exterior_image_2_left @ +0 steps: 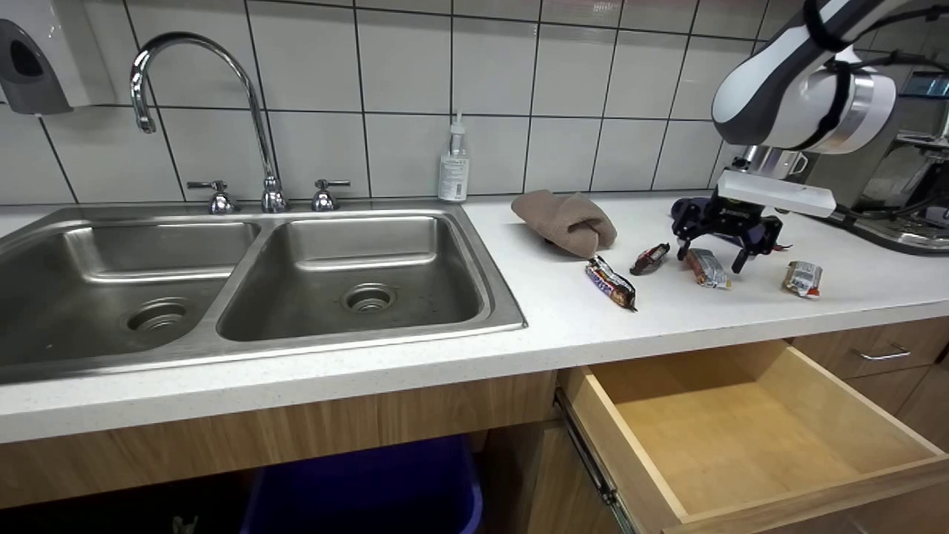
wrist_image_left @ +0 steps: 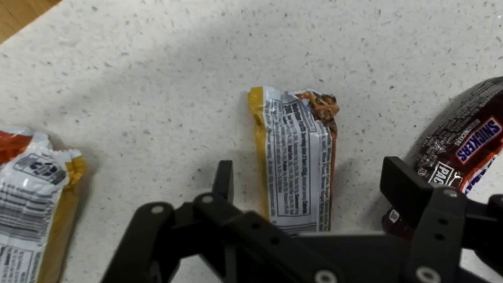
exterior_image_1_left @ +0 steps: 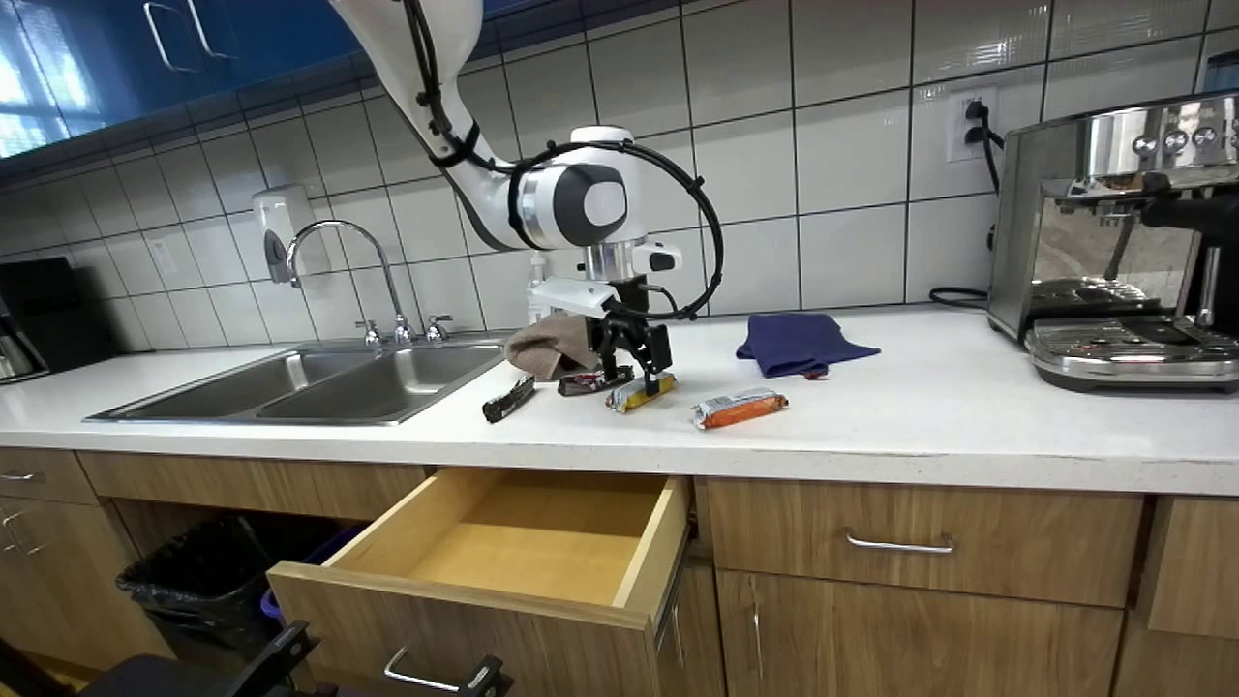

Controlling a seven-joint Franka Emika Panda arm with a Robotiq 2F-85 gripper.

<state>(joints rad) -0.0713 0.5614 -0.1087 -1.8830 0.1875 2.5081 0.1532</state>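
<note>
Yellow-edged bar (wrist_image_left: pixel 294 169) | pincer (wrist_image_left: pixel 307 171) spread wide astride it | gap each side

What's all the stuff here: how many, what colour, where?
Counter: one, white, mid-scene
Sink: one, steel, in counter
Faucet: one, chrome, behind sink
Pump bottle: one, clear, beside sink
Soap dispenser: one, white, near faucet
Brown cloth: one, brown, beside sink
Navy cloth: one, navy, countertop
Dark bars: two, brown, near brown cloth
Yellow bar: one, yellow-white, countertop
Orange bar: one, orange-white, countertop
Coffee machine: one, silver, countertop
Open drawer: one, wooden, below counter
Bagged bin: one, black, below counter
Blue bin: one, blue, below counter
Robot arm: one, white, above counter
Gripper: one, black, open, straddling yellow bar
</note>
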